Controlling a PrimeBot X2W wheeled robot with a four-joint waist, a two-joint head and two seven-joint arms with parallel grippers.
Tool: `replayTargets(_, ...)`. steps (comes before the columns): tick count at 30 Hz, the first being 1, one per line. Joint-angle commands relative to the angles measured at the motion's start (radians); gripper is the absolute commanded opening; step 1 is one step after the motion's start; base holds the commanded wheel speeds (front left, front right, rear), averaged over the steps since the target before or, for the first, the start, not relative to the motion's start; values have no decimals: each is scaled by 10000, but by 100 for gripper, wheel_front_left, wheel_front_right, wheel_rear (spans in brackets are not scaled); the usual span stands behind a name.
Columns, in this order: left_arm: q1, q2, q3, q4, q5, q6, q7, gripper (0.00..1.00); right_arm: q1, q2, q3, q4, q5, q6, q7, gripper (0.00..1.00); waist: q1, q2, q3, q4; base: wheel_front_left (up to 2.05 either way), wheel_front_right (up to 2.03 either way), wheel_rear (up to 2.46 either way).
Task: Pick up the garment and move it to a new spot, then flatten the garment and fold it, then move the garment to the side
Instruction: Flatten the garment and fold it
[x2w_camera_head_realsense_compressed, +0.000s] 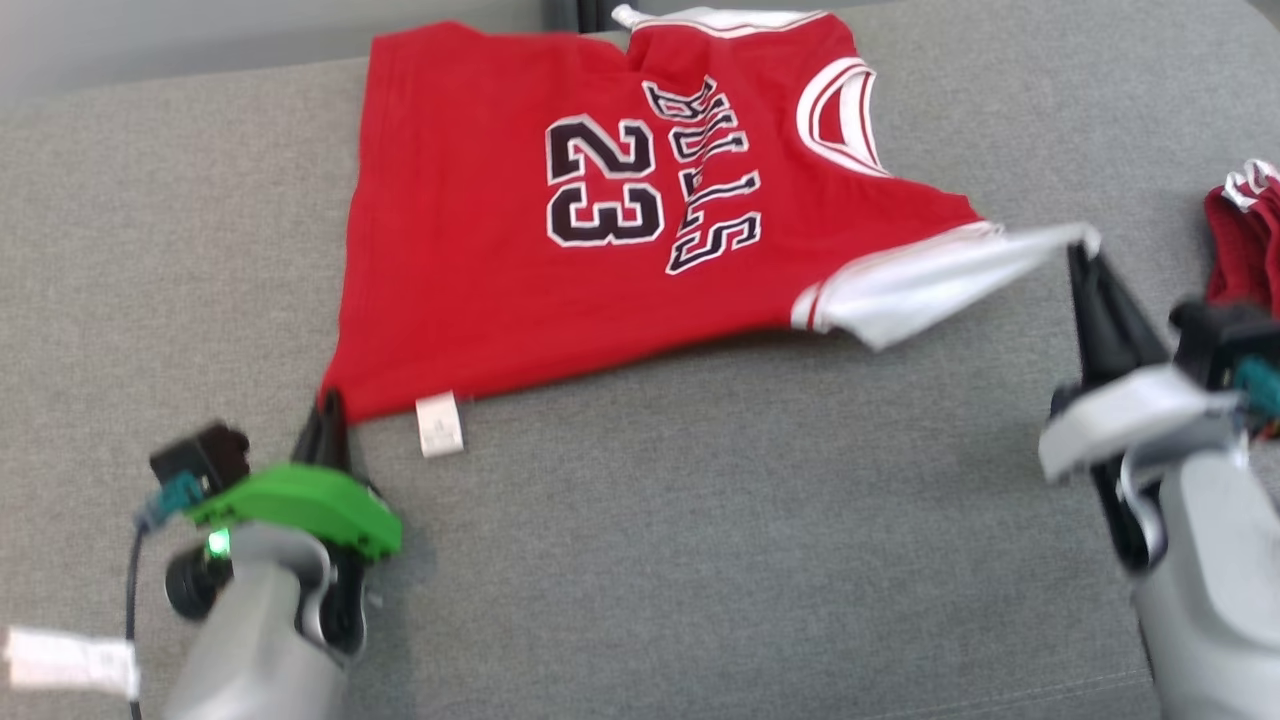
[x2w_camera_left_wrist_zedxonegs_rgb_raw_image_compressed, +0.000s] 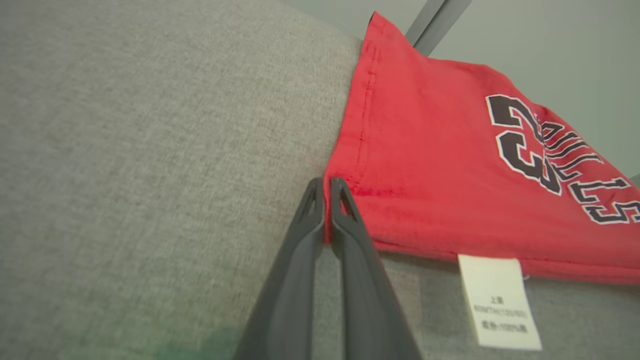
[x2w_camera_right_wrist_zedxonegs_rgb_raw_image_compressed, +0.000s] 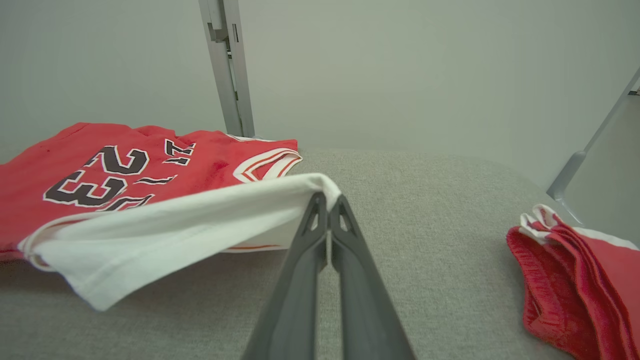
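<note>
The garment (x2w_camera_head_realsense_compressed: 600, 200) is a red jersey with white sleeves and "23" in dark print, spread on the grey cushion with its collar toward the right. My left gripper (x2w_camera_head_realsense_compressed: 328, 405) is shut on the jersey's near hem corner (x2w_camera_left_wrist_zedxonegs_rgb_raw_image_compressed: 345, 190), beside a white care label (x2w_camera_left_wrist_zedxonegs_rgb_raw_image_compressed: 497, 300). My right gripper (x2w_camera_head_realsense_compressed: 1085, 250) is shut on the tip of the white sleeve (x2w_camera_right_wrist_zedxonegs_rgb_raw_image_compressed: 200, 220), which it holds lifted and stretched off the cushion. The jersey's far edge reaches the back of the surface.
A second red and white garment (x2w_camera_head_realsense_compressed: 1245, 240) lies bunched at the right edge, close to my right arm, also seen as a red pile (x2w_camera_right_wrist_zedxonegs_rgb_raw_image_compressed: 575, 280). Grey fabric surface (x2w_camera_head_realsense_compressed: 700, 550) stretches in front. A metal post (x2w_camera_right_wrist_zedxonegs_rgb_raw_image_compressed: 227, 65) stands behind, against a pale wall.
</note>
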Motion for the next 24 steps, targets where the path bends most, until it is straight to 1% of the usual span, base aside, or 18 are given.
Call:
replayTargets(1, 453, 22, 180, -113, 69, -34, -95, 0, 562, -25, -16, -208, 193, -42, -19, 0, -1, 0, -172, -51, 0, 0, 0)
replayTargets(4, 1632, -249, 741, -523, 247, -40, -48, 0, 1844, 107, 21, -471, 505, -42, -19, 0, -1, 0, -450, -84, 0, 0, 0)
replayTargets(8, 2874, -488, 1352, -1108, 620, -50, -46, 0, 3122, 164, -33, -614, 731, -43, -20, 0, -1, 0, -897, -123, 0, 0, 0)
replayTargets(11, 3619, -575, 1546, -1544, 918, -62, -47, 0, 3862, 247, -82, -705, 864, -43, -18, 0, -1, 0, -1226, -119, 0, 0, 0)
replayTargets(14, 4247, -598, 1872, -1951, 946, -69, -49, 0, 4502, 365, -98, -802, 954, -44, -18, 0, -1, 0, -1531, -94, 0, 0, 0)
replayTargets(17, 4756, -619, 1646, -2410, 744, -88, -55, 0, 5032, 460, -122, -918, 1023, -43, -19, 0, -1, 0, -1753, -16, 0, 0, 0)
replayTargets(20, 5192, -619, 1463, -3066, 781, -99, -59, 0, 5439, 561, -244, -1175, 1082, -43, -19, 0, -1, 0, -1851, 71, 0, 0, 0)
replayTargets(24, 5395, -621, 1329, -4159, 889, -113, -59, 0, 5475, 612, -450, -1682, 1127, -43, -20, 0, -1, 0, -1721, 196, 0, 0, 0)
